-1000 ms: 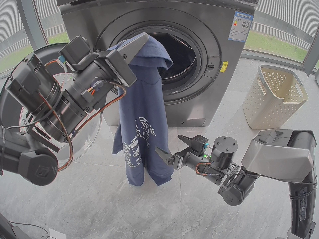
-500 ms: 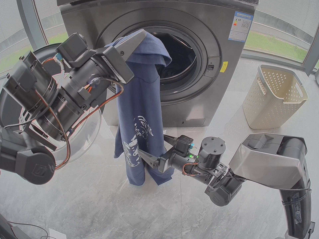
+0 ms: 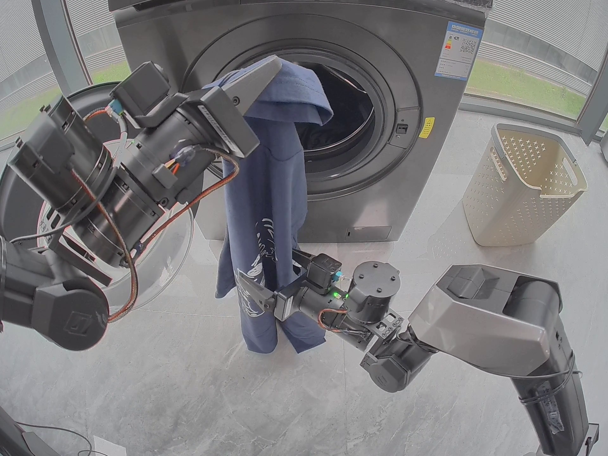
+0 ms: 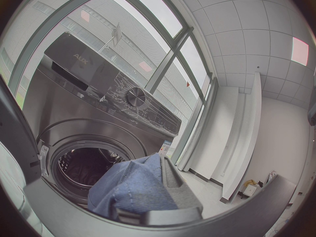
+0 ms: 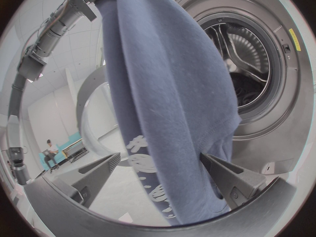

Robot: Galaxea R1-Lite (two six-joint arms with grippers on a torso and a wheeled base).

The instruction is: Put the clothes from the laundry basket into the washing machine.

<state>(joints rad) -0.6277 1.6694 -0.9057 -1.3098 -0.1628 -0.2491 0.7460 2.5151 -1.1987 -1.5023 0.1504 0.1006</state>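
Head view: the washing machine (image 3: pixel 405 185) stands at the far edge of the grey floor (image 3: pixel 190 387), its round door (image 3: pixel 166 258) swung open to the robot's left. The left gripper (image 3: pixel 269 66) is raised at the upper left rim of the opening and is clenched on the top of a blue shirt (image 3: pixel 266 204). The shirt hangs straight down in front of the opening's left side, and its hem is low, near the floor. The right gripper (image 3: pixel 269 268) sits low at the shirt's printed lower part, with 1 finger in front of the cloth and 1 behind it. The cream laundry basket (image 3: pixel 525 185) stands tilted on the floor to the right of the machine, well apart from both arms.

Left wrist view: the bunched blue cloth is pinched between this gripper's 2 fingers. The open drum (image 4: pixel 82 168) lies just beyond and below it.

Right wrist view: this gripper's 2 fingers are spread wide, not closed, and the hanging shirt passes between them. One fingertip touches the cloth's edge and the other is apart from it. Dark laundry (image 5: pixel 245 94) lies at the bottom of the drum behind the shirt.
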